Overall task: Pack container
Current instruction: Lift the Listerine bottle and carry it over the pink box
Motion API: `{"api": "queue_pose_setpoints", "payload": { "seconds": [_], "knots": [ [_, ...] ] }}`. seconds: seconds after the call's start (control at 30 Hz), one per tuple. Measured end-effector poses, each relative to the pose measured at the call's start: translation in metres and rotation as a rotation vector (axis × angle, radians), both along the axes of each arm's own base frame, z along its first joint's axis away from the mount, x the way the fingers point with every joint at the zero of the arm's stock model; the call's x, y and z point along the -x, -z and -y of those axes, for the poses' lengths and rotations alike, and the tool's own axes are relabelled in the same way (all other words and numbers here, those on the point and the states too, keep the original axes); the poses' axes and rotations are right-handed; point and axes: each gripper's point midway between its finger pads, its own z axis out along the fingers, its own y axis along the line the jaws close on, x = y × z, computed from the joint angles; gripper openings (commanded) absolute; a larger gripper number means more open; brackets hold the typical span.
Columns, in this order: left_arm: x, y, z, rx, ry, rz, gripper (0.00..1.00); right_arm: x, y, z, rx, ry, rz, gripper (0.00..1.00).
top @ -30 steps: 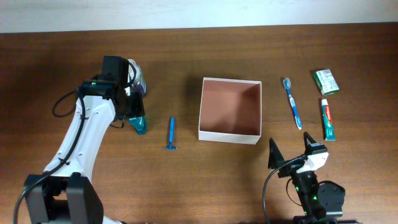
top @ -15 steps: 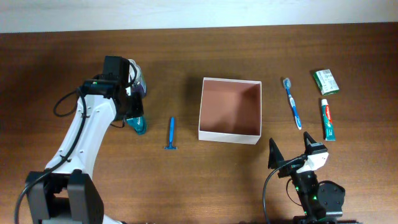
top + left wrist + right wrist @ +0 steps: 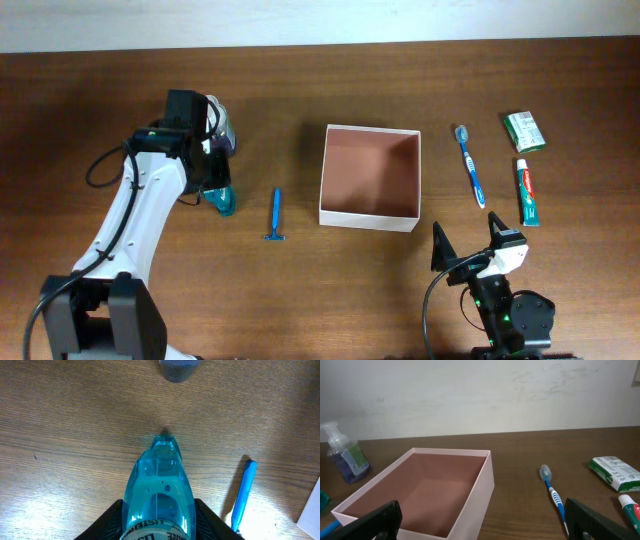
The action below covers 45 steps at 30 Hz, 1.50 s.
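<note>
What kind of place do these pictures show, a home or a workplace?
Probably a robot test bench, not a home: robot arms stand at a wooden table by a plain wall, with a toothbrush and other toiletries lying beside an empty cardboard box.

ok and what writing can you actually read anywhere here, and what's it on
"LISTE": dark letters on the blue bottle, cut off by the left wrist view's lower edge, so only partly legible.
Toothpaste tube: has print, too small to read.
Green box: has print, too small to read.
Pump bottle: label blurred, unreadable.
</note>
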Motion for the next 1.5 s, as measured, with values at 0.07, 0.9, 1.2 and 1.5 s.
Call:
{"api": "queue_pose_setpoints", "payload": {
  "seconds": [0.07,0.9,1.2,1.5],
  "knots": [
    [0.0,0.0,0.0,0.001,0.0,-0.001,0.27,0.0,0.0,0.0,0.0,0.0,0.0,0.98],
    [-0.006,-0.09,0.055,0.068,0.136,0.126,0.17,0.0,0.0,0.0,0.0,0.0,0.0,0.98],
    [0.0,-0.163,0.112,0.128,0.283,0.335,0.16,0.0,0.0,0.0,0.0,0.0,0.0,0.98],
    [-0.007,-0.189,0.159,0.183,0.383,0.473,0.17,0.0,0.0,0.0,0.0,0.0,0.0,0.98]
  ]
}}
